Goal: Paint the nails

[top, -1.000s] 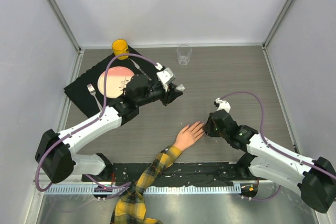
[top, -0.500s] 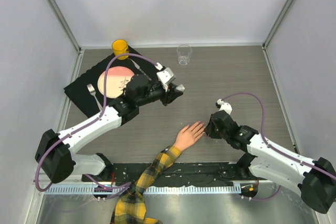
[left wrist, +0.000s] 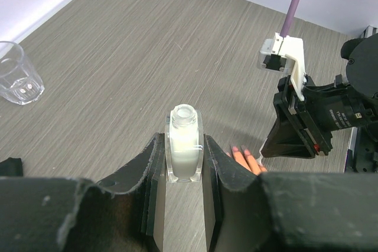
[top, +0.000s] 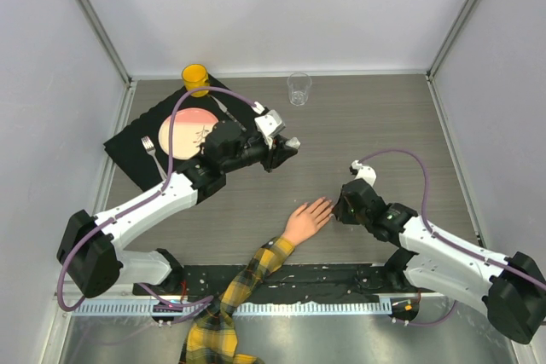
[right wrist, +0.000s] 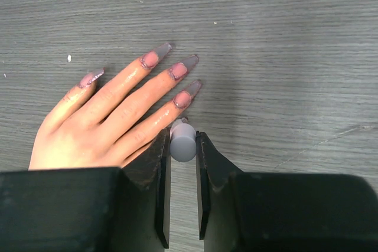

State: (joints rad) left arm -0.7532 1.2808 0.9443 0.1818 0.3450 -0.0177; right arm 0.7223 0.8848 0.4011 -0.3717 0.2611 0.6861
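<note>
Since 1 second ago, the right gripper (right wrist: 182,146) has been edged slightly away from the fingertips. The left gripper (left wrist: 184,166) is clamped on the uncapped bottle (left wrist: 183,137). The nails (right wrist: 180,66) lie at 11 o'clock of the right gripper, which is clamped on the brush cap (right wrist: 183,141). The nails are judged stiff and slick: no gripping, light brush contact only.

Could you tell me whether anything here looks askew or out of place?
The black placemat under the pink plate lies skewed on the table, at the far left. The uncapped bottle gripped by the left tool shows no spill.

Table (top: 384,125): glass (top: 299,89), hand (top: 305,221), probably a placemat (top: 126,155)
</note>
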